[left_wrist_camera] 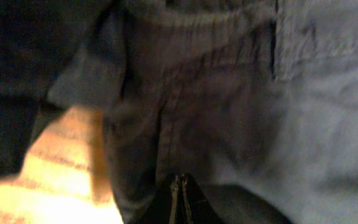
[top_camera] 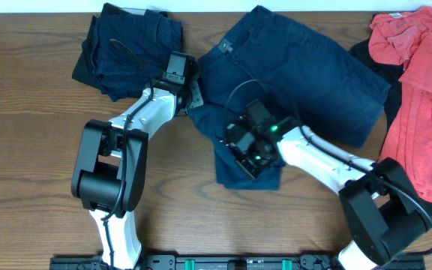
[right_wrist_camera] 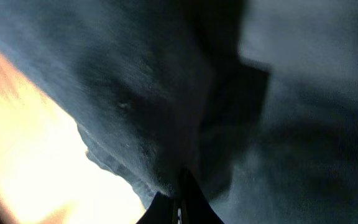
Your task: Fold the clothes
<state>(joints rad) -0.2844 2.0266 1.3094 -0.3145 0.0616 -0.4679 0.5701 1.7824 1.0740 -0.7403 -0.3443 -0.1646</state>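
Note:
The large navy shorts [top_camera: 306, 75] lie spread across the middle of the table, one leg [top_camera: 250, 171] hanging toward the front. My left gripper [top_camera: 193, 96] sits at their left edge near the waistband. In the left wrist view its jaws [left_wrist_camera: 179, 182] are pressed together, with the shorts' fly seam [left_wrist_camera: 166, 112] running up from the tips. My right gripper [top_camera: 237, 148] is on the front leg. Seen from the right wrist it [right_wrist_camera: 180, 182] is shut, with navy cloth [right_wrist_camera: 142, 106] bunched over the tips.
A folded navy pile [top_camera: 130, 52] lies at the back left, close to the left arm. A coral-red garment [top_camera: 418, 105] lies over a black one [top_camera: 362, 51] at the right edge. Bare wood table [top_camera: 36, 150] shows at the left and front.

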